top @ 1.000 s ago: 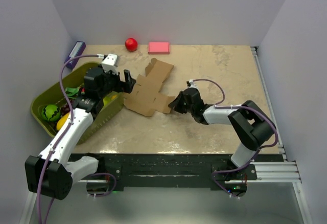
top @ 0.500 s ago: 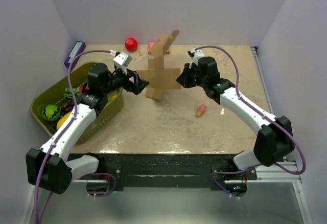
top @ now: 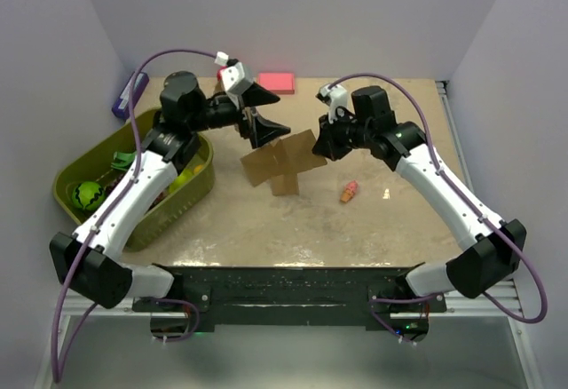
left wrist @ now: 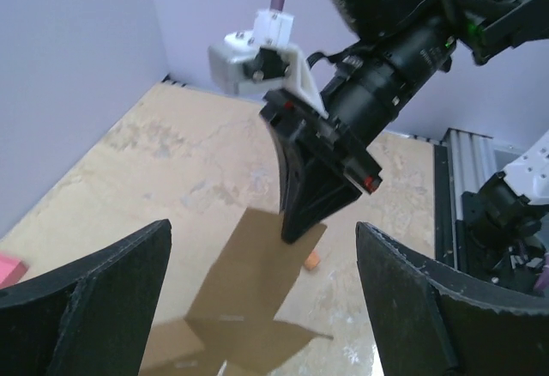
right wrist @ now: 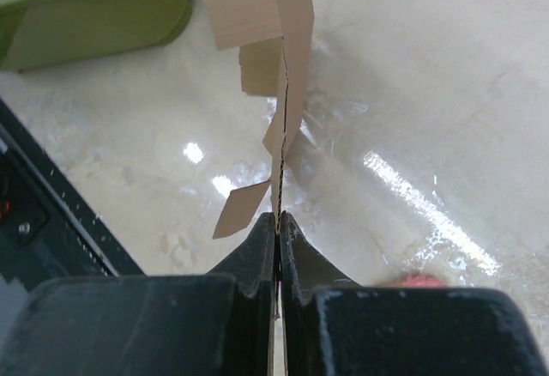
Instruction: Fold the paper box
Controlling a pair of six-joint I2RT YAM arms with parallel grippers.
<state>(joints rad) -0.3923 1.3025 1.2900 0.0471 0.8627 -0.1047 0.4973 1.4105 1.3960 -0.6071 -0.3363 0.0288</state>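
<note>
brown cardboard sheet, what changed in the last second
The right gripper, shut on the flat brown cardboard sheet, raised it off the tan table into the air. The open left gripper rose and swung toward it. The green plastic bin and pink rectangular block stayed put.

Count: two grippers, left gripper [top: 271, 112], right gripper [top: 314, 149]. One paper box [top: 280, 162]. One pink block [top: 276, 82]. One bin [top: 177, 202]. One purple box [top: 124, 97]. One orange bit [top: 349, 193].

Paper box [top: 280, 163] in right claw [top: 317, 146]
</note>
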